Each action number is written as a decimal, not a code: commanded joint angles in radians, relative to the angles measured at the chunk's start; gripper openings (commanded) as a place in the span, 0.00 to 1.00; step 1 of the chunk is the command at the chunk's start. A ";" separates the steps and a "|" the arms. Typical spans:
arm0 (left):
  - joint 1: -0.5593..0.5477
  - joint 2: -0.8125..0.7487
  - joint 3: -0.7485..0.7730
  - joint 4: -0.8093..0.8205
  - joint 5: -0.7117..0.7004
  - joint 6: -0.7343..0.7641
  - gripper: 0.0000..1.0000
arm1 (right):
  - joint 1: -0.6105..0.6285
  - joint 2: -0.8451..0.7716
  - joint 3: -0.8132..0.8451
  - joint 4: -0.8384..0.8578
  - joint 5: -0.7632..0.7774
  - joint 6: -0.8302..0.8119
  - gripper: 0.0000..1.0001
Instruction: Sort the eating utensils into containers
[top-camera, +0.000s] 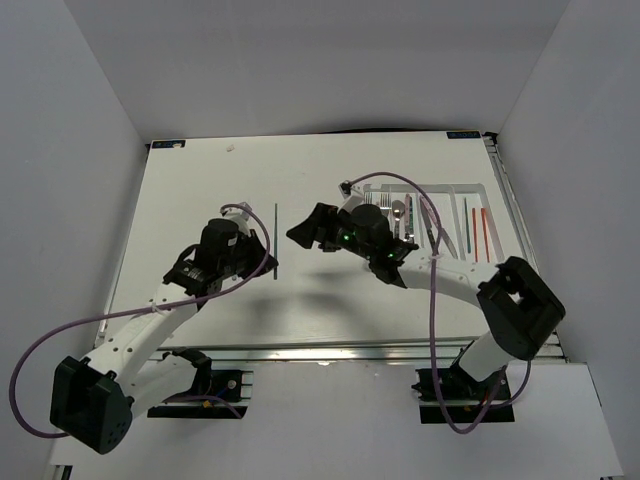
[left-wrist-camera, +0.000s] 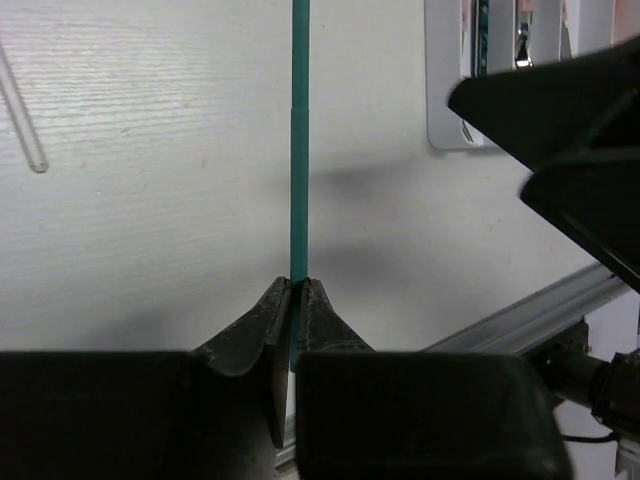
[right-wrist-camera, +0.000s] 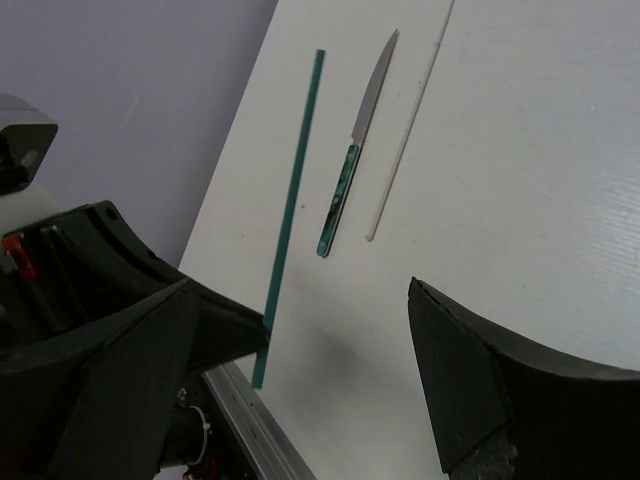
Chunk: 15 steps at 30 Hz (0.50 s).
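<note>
Green chopstick (left-wrist-camera: 299, 150) pinched at its near end by the left gripper (left-wrist-camera: 297, 287), mid-table; right gripper (right-wrist-camera: 330, 370) just right of it, jaws wide apart.
Only the right wrist view shows a teal-handled knife (right-wrist-camera: 350, 165) appearing right of it; only overhead shows the white tray (top-camera: 480, 188) at far right, holding silver cutlery (top-camera: 400, 212) and green and red chopsticks (top-camera: 482, 228).

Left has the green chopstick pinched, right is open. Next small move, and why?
Probably ease the right gripper in so its open jaws straddle the green chopstick, ready for a handover. The left gripper is shut on its near end, and the tray sits on the right arm's side.
</note>
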 joint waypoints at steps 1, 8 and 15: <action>-0.004 -0.012 -0.031 0.069 0.090 0.018 0.00 | 0.023 0.064 0.084 0.065 -0.031 0.025 0.88; -0.005 -0.052 -0.056 0.150 0.175 -0.001 0.00 | 0.056 0.191 0.196 -0.032 -0.033 0.034 0.83; -0.005 -0.067 -0.033 0.119 0.175 0.043 0.02 | 0.059 0.225 0.289 -0.079 -0.080 -0.084 0.26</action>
